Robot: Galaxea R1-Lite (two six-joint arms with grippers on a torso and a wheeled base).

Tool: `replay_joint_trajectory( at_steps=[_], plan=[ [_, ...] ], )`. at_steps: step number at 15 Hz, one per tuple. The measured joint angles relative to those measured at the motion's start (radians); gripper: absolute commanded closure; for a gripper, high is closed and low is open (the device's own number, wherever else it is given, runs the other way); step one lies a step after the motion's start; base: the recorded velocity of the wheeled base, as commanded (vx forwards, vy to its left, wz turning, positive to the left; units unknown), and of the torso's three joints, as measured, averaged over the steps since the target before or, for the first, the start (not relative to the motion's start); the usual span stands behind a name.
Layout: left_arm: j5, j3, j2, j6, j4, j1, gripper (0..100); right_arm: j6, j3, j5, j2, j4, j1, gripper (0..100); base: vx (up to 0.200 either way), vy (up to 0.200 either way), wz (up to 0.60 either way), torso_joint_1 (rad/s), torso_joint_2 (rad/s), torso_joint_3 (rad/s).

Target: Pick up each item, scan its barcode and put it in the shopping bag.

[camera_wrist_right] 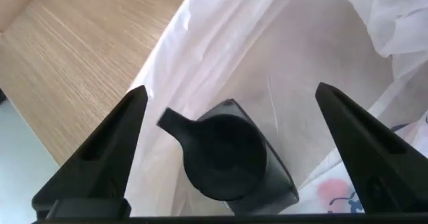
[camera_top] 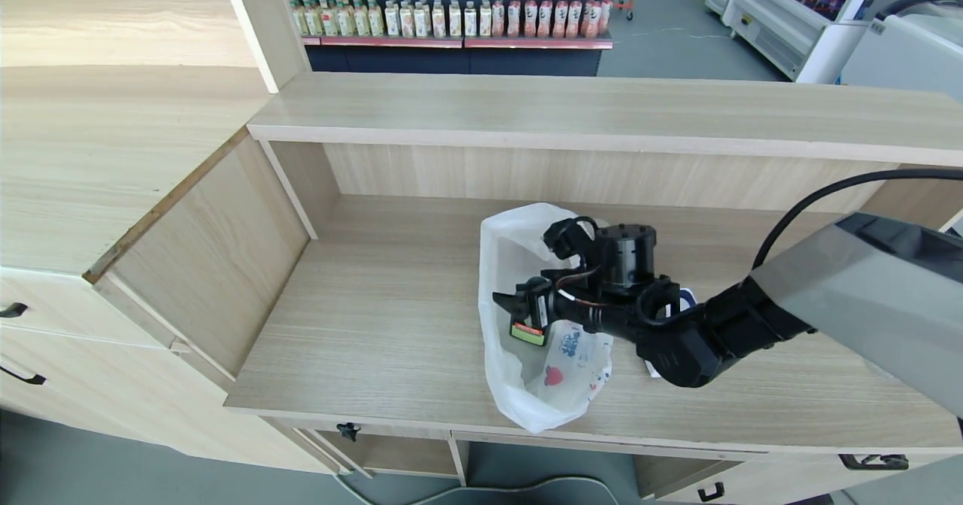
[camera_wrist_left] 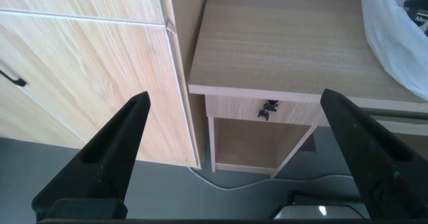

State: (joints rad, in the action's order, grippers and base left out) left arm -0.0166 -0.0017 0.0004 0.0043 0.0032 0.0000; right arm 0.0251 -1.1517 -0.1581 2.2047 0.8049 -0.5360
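A white plastic shopping bag with a red heart print lies open on the wooden counter. My right gripper hangs over the bag's mouth, fingers spread wide. In the right wrist view the right gripper is open above a dark grey item with a round black top lying loose inside the bag. A white and blue item shows partly under my right arm. My left gripper is open and holds nothing, held up in front of the counter.
A raised ledge runs along the back of the counter and a wooden side panel closes its left. Drawers with black handles stand further left. A small black latch hangs under the counter front.
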Motion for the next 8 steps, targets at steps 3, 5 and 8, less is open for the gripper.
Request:
replay_joint_trajectory(
  at_steps=[3, 5, 8],
  plan=[
    [0.000, 0.000, 0.000, 0.000, 0.000, 0.000, 0, -0.113, 0.000, -0.005, -0.084, -0.041, 0.006, 0, 0.000, 0.000, 0.00, 0.000, 0.00, 0.000],
    [0.000, 0.000, 0.000, 0.000, 0.000, 0.000, 0, -0.184, 0.032, -0.005, -0.178, -0.101, 0.028, 0, 0.000, 0.000, 0.00, 0.000, 0.00, 0.000],
    [0.000, 0.000, 0.000, 0.000, 0.000, 0.000, 0, -0.204, 0.135, 0.001, -0.354, -0.199, 0.096, 0, 0.000, 0.000, 0.00, 0.000, 0.00, 0.000]
  ],
)
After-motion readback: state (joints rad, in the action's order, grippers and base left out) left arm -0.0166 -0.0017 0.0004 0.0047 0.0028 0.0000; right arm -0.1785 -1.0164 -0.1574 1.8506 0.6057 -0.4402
